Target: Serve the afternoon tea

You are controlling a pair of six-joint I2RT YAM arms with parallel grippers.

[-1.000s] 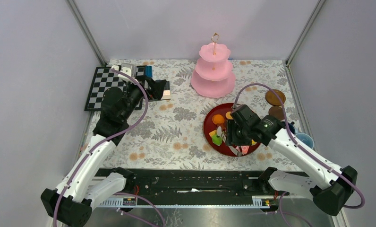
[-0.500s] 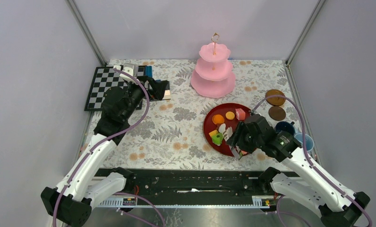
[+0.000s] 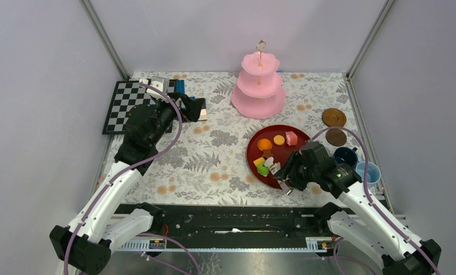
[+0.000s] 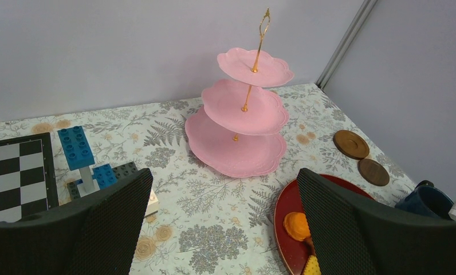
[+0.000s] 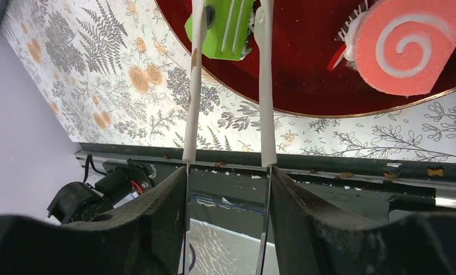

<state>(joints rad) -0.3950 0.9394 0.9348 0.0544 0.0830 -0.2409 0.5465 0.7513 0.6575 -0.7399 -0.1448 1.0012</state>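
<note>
**Inspector:** State of the right end effector (image 5: pixel 228 195)?

**Onlooker:** Clenched on the white tongs (image 5: pixel 264 86), with their handle end between its fingers. The tong tips stand either side of a green cake piece (image 5: pixel 225 26) on the red tray (image 5: pixel 306 80). I cannot tell whether they pinch it.

**Inspector:** And the left end effector (image 4: pixel 225 229)?

**Onlooker:** Released and holding nothing. It hangs above the tabletop (image 3: pixel 214 154), facing the pink stand (image 4: pixel 237 143), whose three tiers are bare.

**Inspector:** How will the piece handle?

**Onlooker:** In my judgement it is light and probably soft, so it needs little force. The smooth tong tips may let it slip or twist. I would take it across its two flat sides at mid-body and squeeze gently. A pink swirl roll (image 5: pixel 406 46) lies near it on the same tray.
</note>
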